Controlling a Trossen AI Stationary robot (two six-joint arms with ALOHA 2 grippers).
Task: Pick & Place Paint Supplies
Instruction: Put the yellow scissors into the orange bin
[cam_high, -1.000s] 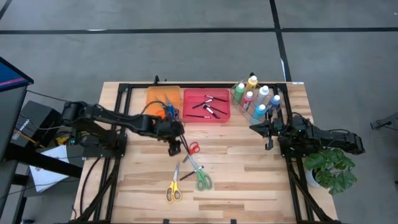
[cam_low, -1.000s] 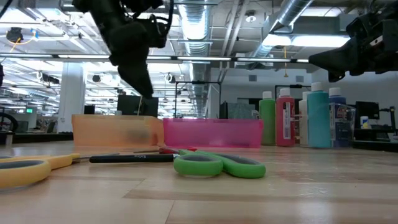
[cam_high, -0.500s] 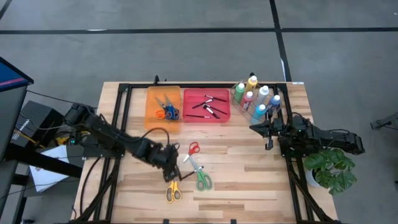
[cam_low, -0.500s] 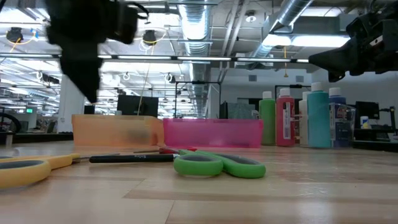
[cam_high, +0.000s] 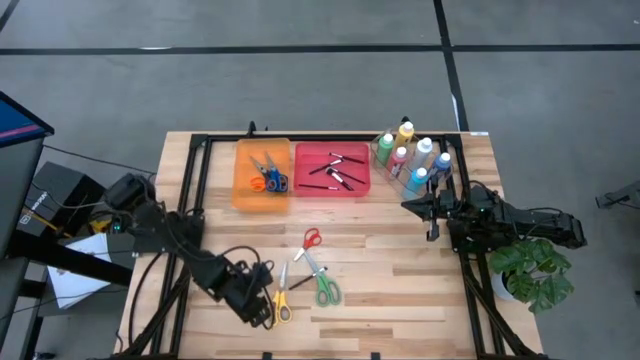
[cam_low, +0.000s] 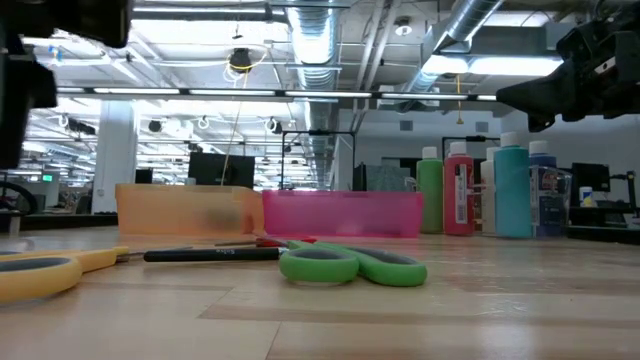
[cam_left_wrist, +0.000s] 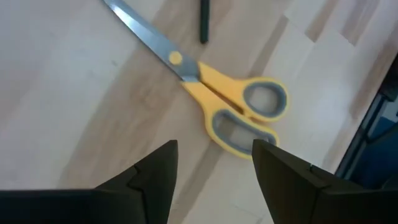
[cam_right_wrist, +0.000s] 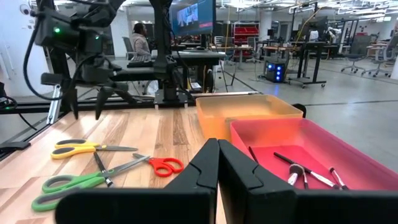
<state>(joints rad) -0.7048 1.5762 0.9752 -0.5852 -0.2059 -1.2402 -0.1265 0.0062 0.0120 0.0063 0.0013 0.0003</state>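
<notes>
Yellow-handled scissors (cam_left_wrist: 231, 107) lie flat on the wooden table near its front edge (cam_high: 279, 300). My left gripper (cam_left_wrist: 214, 168) hovers just above their handle loops, pointing steeply down, open, a finger on either side and touching nothing; the right wrist view shows it as well (cam_right_wrist: 87, 102). Green scissors (cam_high: 323, 286), red scissors (cam_high: 309, 240) and a dark brush (cam_low: 205, 255) lie flat nearby. My right gripper (cam_high: 410, 205) waits shut and level at the table's right, beside the paint bottles (cam_high: 412, 155).
An orange bin (cam_high: 263, 172) holding two scissors and a pink bin (cam_high: 332, 168) holding brushes stand at the far edge. The bottles stand in a clear holder at the far right. A potted plant (cam_high: 530, 270) sits off the right edge. Bare wood lies right of the green scissors.
My left gripper has swung from beside the orange bin and red scissors toward the table's near edge and slightly left. It has sunk a little and rolled about its own axis, and now stands over the yellow scissors. The scissors and brush on the table have not moved.
</notes>
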